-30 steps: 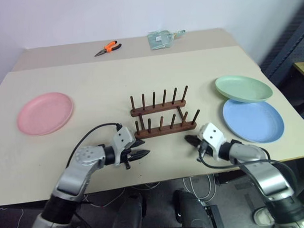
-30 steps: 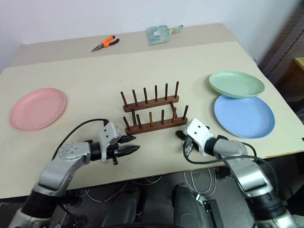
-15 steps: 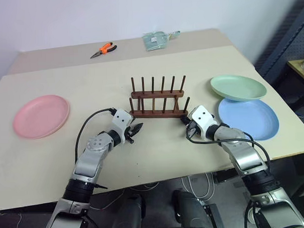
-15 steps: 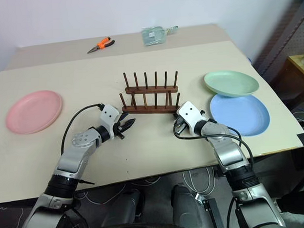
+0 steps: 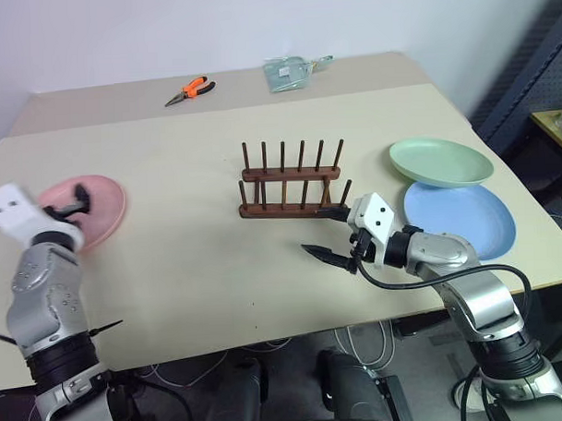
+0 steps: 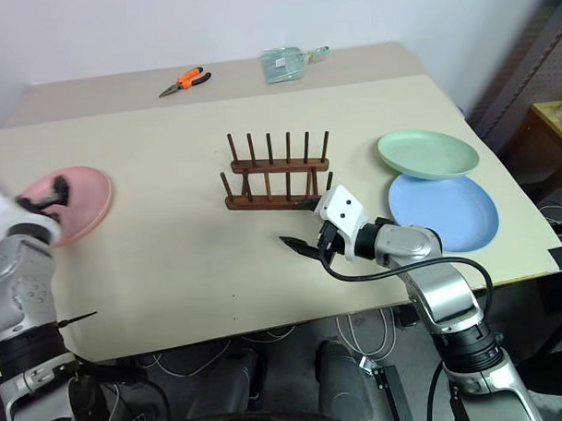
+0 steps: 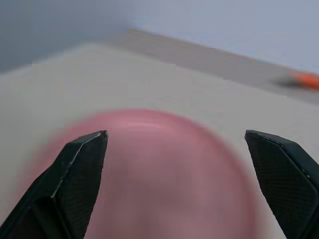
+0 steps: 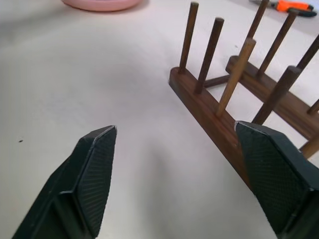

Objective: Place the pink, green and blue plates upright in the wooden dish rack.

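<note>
Head views: wooden dish rack (image 5: 290,187) mid-table, empty; pink plate (image 5: 89,208) far left beneath the spread left gripper (image 5: 66,201); green plate (image 5: 441,161) overlapping blue plate (image 5: 466,218) at right. Left wrist view: fingers (image 7: 75,184) apart above the pink plate. Right wrist view: right gripper (image 8: 184,179) apart, beside the rack's near rail.

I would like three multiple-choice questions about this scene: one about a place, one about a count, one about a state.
1. Where does the green plate lie?
A. In the rack
B. Overlapping the far edge of the blue plate
C. Beside the pliers

2. How many plates stand in the wooden dish rack?
A. None
B. One
C. Three

3. How is the left claw over the pink plate?
A. Shut on the plate
B. Shut, holding nothing
C. Open

Answers: 1 B, its rim covers the blue plate's far edge. 2 A, the pegs hold nothing. 3 C, its fingers stand wide apart above the plate.
</note>
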